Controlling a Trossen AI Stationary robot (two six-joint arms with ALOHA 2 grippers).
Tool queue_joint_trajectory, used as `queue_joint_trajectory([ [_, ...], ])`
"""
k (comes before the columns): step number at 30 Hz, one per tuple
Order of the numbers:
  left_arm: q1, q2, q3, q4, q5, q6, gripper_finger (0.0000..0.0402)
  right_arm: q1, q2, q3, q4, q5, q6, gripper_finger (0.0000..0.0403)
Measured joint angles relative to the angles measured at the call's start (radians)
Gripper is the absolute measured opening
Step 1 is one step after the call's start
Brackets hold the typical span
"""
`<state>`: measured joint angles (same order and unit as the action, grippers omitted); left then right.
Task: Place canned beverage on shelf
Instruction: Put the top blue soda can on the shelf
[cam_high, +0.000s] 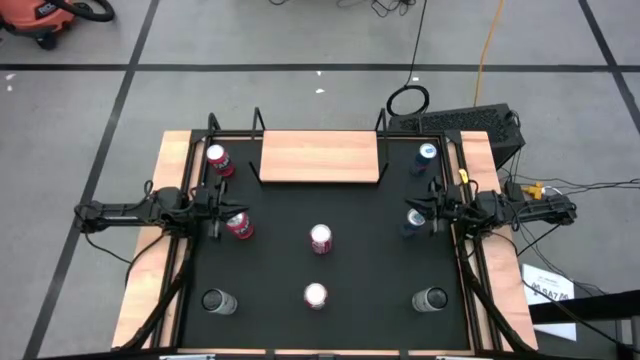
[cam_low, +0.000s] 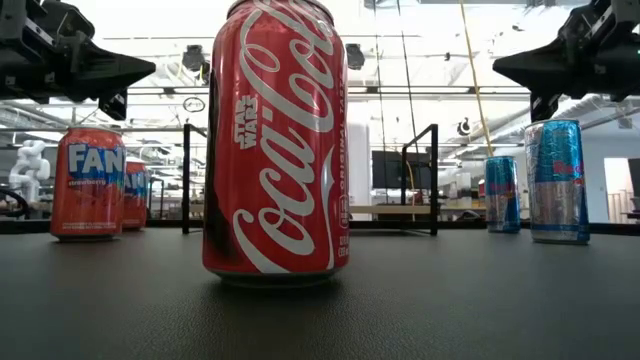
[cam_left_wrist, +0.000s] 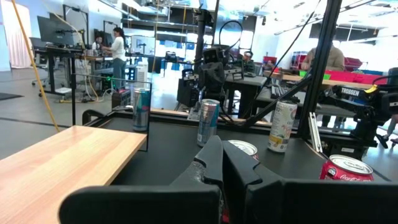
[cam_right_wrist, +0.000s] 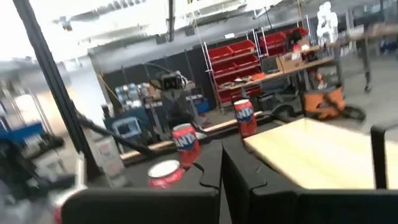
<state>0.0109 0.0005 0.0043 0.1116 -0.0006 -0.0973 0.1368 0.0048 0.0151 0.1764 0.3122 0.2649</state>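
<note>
Shelf sits at the far middle of the tabletop, its board bare, black rods up at the corners; no can on it yet, so the task looks unstarted or between placements.

Cans are spread in a loose ring around two in the middle, likely so each arm has reach to its own side. An orange can stands at the far left beside the shelf, a blue can at the far right. Two red cans stand on the centre line, one nearer the front. Silver-topped cans stand at both front corners.

Left gripper hovers over the left side, next to a red can. In the left wrist view the fingers are pressed together, holding nothing.

Right gripper hovers over the right side by a dark blue can. Fingers closed too, empty. Both arms mirror each other, moving slowly.
</note>
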Motion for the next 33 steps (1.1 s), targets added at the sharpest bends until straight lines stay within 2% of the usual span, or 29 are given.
queue_joint_trajectory([
  [3,0.000,0.000,0.000,0.000,-0.003,0.000,0.0000,0.000,0.000,0.000,0.019,0.002,0.082,0.0000],
  [7,0.003,0.000,0.000,0.005,-0.104,0.004,0.0000,0.000,0.000,0.000,0.031,0.000,0.207,0.0000],
  [16,0.002,0.000,0.000,0.045,-0.106,-0.002,0.0000,0.000,0.000,0.000,0.035,0.006,0.488,0.0000],
  [22,0.002,0.000,0.000,0.094,-0.109,-0.001,0.0000,0.000,0.000,0.000,0.051,0.190,0.561,0.0000],
  [25,0.002,0.001,0.000,0.121,-0.155,-0.004,0.0000,0.000,0.000,0.000,0.058,0.251,0.563,0.0000],
  [30,0.002,0.000,0.000,0.200,-0.241,-0.222,0.0000,0.000,0.000,0.000,0.067,0.310,0.604,0.0003],
  [33,0.002,0.001,0.000,0.192,-0.245,-0.259,0.0000,0.000,0.000,0.000,0.070,0.340,0.590,0.0013],
])
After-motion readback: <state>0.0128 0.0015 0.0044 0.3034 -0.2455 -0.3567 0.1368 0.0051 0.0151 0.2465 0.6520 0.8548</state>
